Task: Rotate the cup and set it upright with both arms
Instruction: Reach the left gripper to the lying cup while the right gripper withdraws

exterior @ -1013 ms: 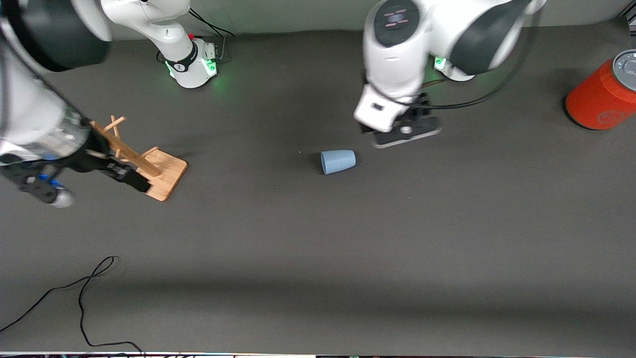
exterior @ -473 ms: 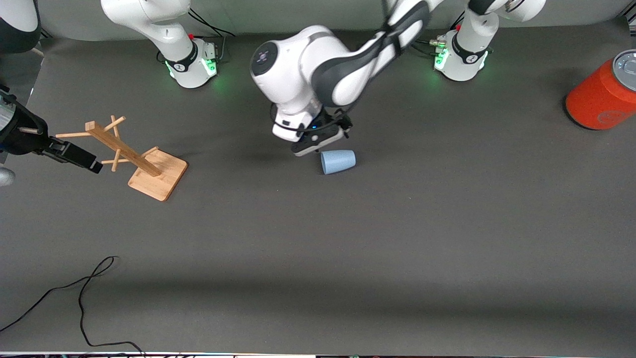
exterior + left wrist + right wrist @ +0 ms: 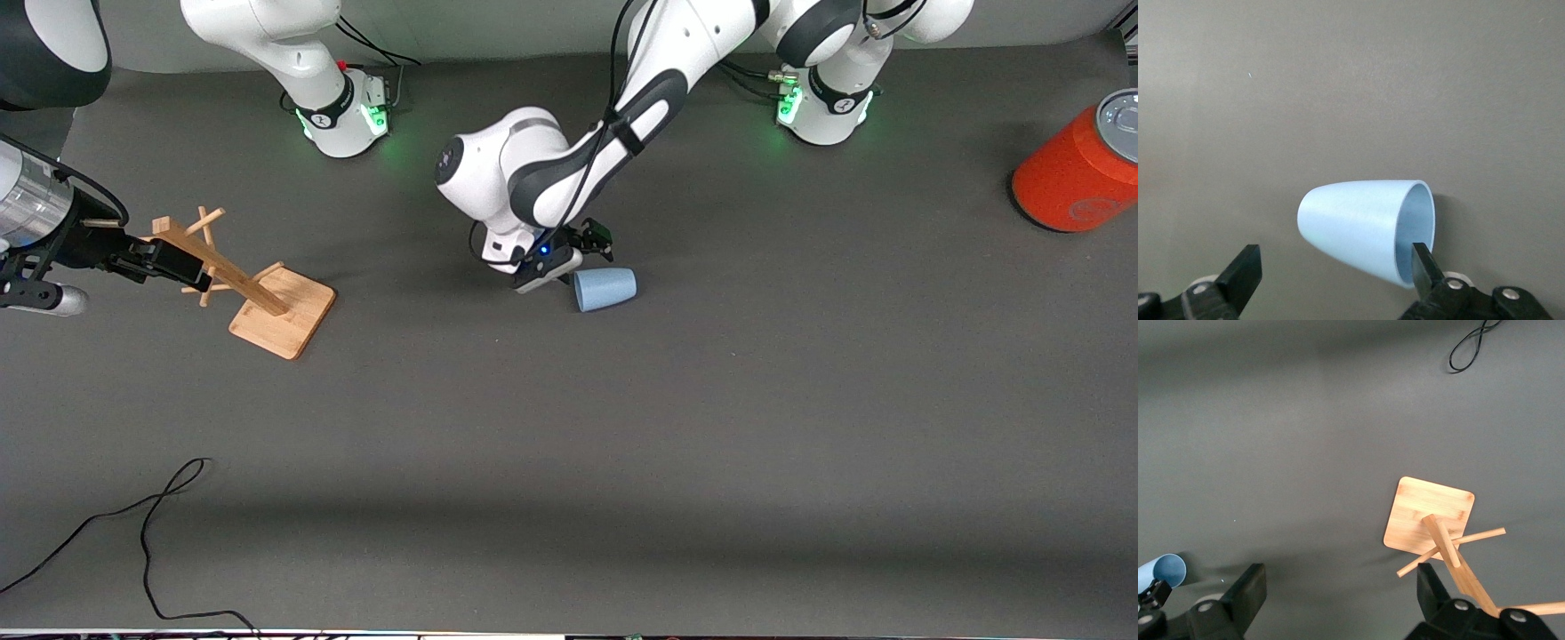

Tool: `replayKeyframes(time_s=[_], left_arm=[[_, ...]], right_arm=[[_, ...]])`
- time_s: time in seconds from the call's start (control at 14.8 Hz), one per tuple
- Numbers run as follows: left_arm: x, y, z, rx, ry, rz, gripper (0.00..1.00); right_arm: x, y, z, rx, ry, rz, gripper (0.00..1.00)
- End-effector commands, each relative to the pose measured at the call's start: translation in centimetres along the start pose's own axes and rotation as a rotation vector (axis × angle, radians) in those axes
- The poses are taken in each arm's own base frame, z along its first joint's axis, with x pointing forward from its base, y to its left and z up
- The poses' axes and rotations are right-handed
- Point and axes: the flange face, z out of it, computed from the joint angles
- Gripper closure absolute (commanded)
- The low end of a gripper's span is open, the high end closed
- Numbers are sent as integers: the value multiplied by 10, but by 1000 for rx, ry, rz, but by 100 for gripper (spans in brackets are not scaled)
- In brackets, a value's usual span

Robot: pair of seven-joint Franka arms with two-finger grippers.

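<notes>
Front view: cup lying on its side by the left gripper

The pale-blue cup (image 3: 605, 289) is seen lying on its side on the grey table (image 3: 711, 427), about midway between the two ends; the left gripper (image 3: 569, 258) is held low just beside it, at its open end. In the left wrist view the fingers (image 3: 1238, 277) are spread wide, with the cup (image 3: 1365, 237) between them, one fingertip at its rim. The right gripper (image 3: 173, 262) is held over the wooden mug tree (image 3: 258, 293), its fingers (image 3: 1248, 590) spread; an orange-red can (image 3: 1080, 169) is set at the left arm's end.
</notes>
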Motion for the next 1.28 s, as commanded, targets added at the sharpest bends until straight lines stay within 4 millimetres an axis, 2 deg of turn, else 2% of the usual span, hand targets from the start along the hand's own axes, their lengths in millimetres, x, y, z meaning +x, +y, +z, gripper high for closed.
replayKeyframes(time_s=[0.0,0.27,0.54,0.61,0.68,0.74,0.88,0.95,1.22], left_arm=[[1,11,14,36,37,-2,0],[-6,18,40,80,48,19,0],[-8,16,46,99,46,23,2],[-6,14,43,95,42,19,11],[-4,13,41,94,38,13,26],[-3,12,38,89,37,9,52],[-3,11,37,90,35,-20,93],[-3,11,37,91,35,-35,100],[-3,10,35,90,37,-38,100]], right_arm=[[-6,6,-2,-19,23,-34,0],[-5,5,-1,-19,26,-36,0],[-4,4,-1,-37,37,-45,0],[-3,4,-2,-47,42,-47,0],[-3,4,-2,-47,42,-47,0],[-3,3,-1,-47,42,-47,0],[-1,4,1,-47,43,-47,0],[-1,4,2,-48,42,-47,0],[0,4,2,-47,45,-45,0]])
